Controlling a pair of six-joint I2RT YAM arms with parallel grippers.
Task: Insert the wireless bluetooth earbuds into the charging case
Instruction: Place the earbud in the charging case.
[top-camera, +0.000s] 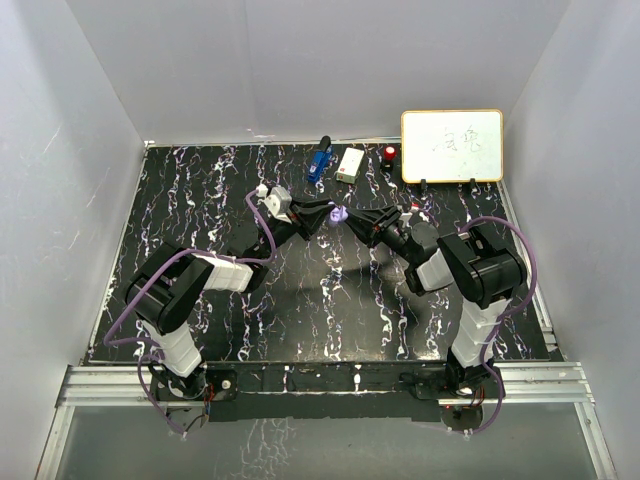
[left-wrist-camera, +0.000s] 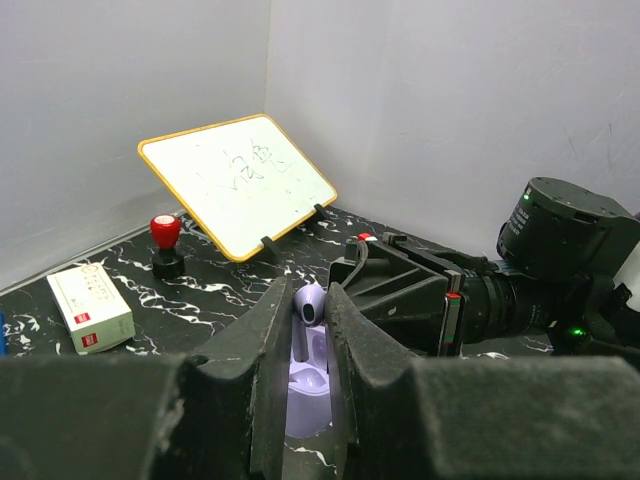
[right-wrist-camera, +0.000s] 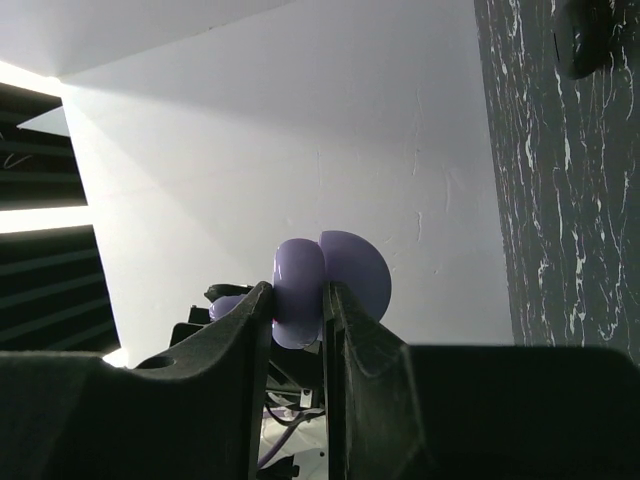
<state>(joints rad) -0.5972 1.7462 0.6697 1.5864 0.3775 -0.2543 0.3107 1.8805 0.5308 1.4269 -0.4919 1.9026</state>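
Marbled black table (top-camera: 200, 200): whiteboard (top-camera: 452, 146), red stamp (top-camera: 389, 155), white box (top-camera: 350, 165) beyond lilac case (top-camera: 337, 214).

The left gripper's (left-wrist-camera: 310, 295) fingers (left-wrist-camera: 272, 350) pinch a pale lilac earbud (left-wrist-camera: 312, 303) upright between them; below it shows the open lilac charging case (left-wrist-camera: 308, 395); the right gripper (left-wrist-camera: 365, 285) points in just beside; behind, on the marbled worktop (left-wrist-camera: 220, 290), stand a tilted whiteboard (left-wrist-camera: 240, 180), a red-topped stamp (left-wrist-camera: 165, 243) and a small white box (left-wrist-camera: 90, 310).

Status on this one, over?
Left gripper shut on lilac earbud. Right gripper shut on lilac charging case. Earbud over open case, not yet seated. Nothing between them.
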